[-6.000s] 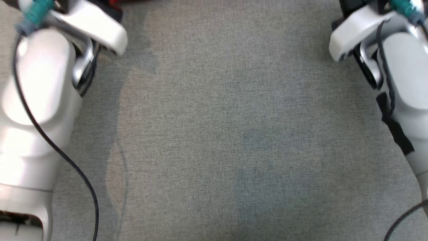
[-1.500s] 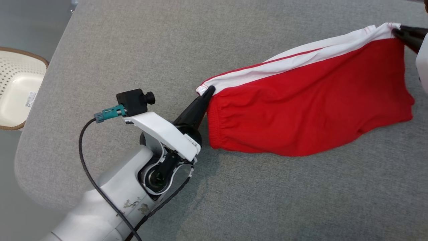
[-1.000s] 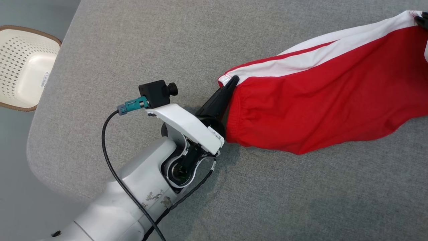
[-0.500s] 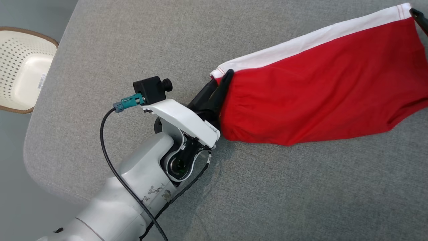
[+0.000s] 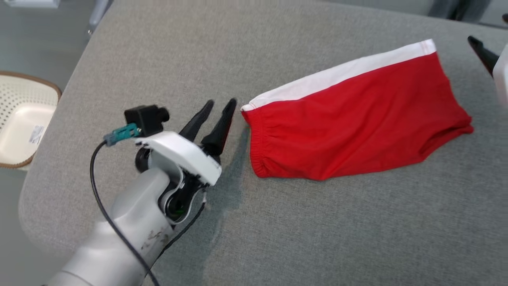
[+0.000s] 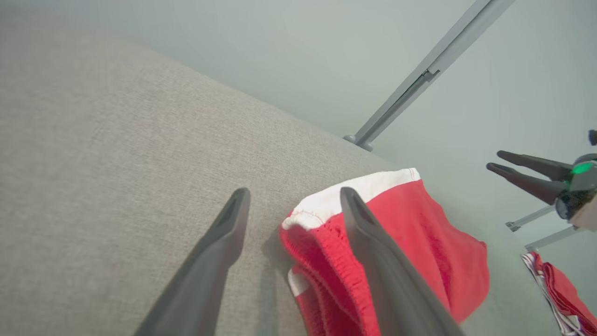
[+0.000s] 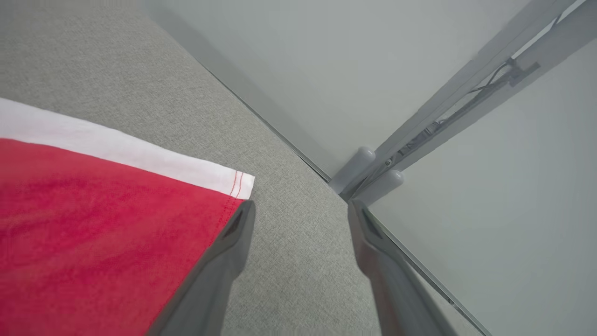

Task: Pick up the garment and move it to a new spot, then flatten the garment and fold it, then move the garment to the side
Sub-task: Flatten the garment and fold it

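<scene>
The garment (image 5: 357, 119), red shorts with a white side stripe, lies folded flat on the grey padded surface (image 5: 278, 238). My left gripper (image 5: 221, 102) stands open just left of the elastic waistband corner, apart from the cloth. In the left wrist view the left gripper (image 6: 295, 196) is spread wide, the garment (image 6: 419, 224) lying under its right finger. My right gripper (image 5: 487, 28) is open at the far right, off the garment's hem corner. In the right wrist view the right gripper (image 7: 301, 205) holds nothing, with the garment (image 7: 93, 210) beside its left finger.
A cream perforated basket (image 5: 22, 115) sits on the floor past the surface's left edge. The rounded front-left corner of the surface is close to my left arm. Another red-and-white cloth (image 6: 559, 289) shows low on the right in the left wrist view. Grey frame legs (image 7: 373, 172) stand beyond the far edge.
Both grippers have opened and let go of the garment, which now lies flat. My left gripper has drawn back from the waistband corner. The head camera has also shifted.
</scene>
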Available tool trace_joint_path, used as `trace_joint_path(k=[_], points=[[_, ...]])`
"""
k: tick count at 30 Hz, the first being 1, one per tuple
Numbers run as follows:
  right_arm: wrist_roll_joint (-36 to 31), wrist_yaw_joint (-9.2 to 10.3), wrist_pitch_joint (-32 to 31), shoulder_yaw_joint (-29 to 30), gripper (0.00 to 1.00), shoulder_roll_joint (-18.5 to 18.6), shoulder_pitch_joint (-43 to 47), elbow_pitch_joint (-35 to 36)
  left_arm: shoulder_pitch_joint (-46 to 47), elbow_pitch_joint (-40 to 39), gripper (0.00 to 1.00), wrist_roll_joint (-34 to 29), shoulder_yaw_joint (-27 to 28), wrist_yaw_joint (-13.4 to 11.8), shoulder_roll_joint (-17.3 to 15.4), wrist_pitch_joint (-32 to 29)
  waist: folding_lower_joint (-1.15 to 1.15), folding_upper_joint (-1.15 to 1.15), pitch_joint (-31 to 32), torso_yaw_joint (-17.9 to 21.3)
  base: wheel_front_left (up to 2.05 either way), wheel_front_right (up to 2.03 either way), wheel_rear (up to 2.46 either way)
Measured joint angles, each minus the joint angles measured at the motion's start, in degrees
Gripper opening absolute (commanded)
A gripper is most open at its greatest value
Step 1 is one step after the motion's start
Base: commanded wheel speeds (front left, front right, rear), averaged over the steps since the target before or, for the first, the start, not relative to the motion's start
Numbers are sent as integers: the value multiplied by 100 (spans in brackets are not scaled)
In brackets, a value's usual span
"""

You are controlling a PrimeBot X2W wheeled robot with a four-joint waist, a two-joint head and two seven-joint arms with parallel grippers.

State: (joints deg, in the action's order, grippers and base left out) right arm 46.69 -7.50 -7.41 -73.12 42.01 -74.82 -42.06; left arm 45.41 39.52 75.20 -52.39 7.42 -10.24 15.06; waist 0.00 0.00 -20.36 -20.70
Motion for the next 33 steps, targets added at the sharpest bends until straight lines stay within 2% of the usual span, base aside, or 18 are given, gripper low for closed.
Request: trace_joint_path(k=[4,7,10,13,14,15,18,21,23,26,29,31,33], points=[[-68,0,653,123,100,-265,244,-513,-303,175,100,-671,474,-54,-70,1,0,0,322,168,0,0,0],[-160,0,1238,285,100,-466,490,-825,-471,-15,100,-1412,1137,-316,-223,3,0,0,552,319,0,0,0],[-216,0,1937,638,100,-733,720,-1114,-902,-506,100,-2146,1958,-564,-278,3,0,0,762,495,0,0,0],[-358,0,2217,1218,100,-944,925,-1361,-1459,-1354,100,-2815,3058,-597,-135,8,0,0,950,692,0,0,0],[-358,0,2217,1218,100,-944,925,-1361,-1459,-1354,100,-2815,3058,-597,-135,8,0,0,950,692,0,0,0],[-491,0,2220,1449,100,-991,1015,-1324,-1678,-1566,100,-2973,3395,-592,-30,11,0,0,1003,765,0,0,0],[-1090,0,2234,2517,100,-1089,1401,-687,-2377,-2173,100,-3771,4189,-493,229,3,0,0,1135,1003,0,0,0],[-2041,0,2240,3734,100,-1167,2241,23,-2830,-2670,100,-4456,4792,-359,488,5,0,0,1246,1232,0,0,0],[-2515,1,2239,4580,100,-1377,2913,492,-3110,-2884,100,-4735,5060,-280,639,3,1,0,1311,1369,0,0,0],[-3208,0,2240,5686,100,-1903,3850,1259,-3455,-3123,100,-5257,5266,-198,713,3,0,0,1389,1549,0,0,0],[-3729,0,2240,6330,100,-2444,4673,1819,-3695,-3219,100,-5391,5384,-163,732,4,0,0,1446,1700,0,0,0],[-3884,0,2240,6633,100,-2725,5020,2060,-3811,-3249,100,-5301,5365,-178,740,3,0,0,1461,1783,0,0,0],[-4029,1,2241,6822,100,-2949,5280,2245,-3871,-3329,100,-5498,5300,-204,738,4,0,0,1467,1838,0,0,0]])
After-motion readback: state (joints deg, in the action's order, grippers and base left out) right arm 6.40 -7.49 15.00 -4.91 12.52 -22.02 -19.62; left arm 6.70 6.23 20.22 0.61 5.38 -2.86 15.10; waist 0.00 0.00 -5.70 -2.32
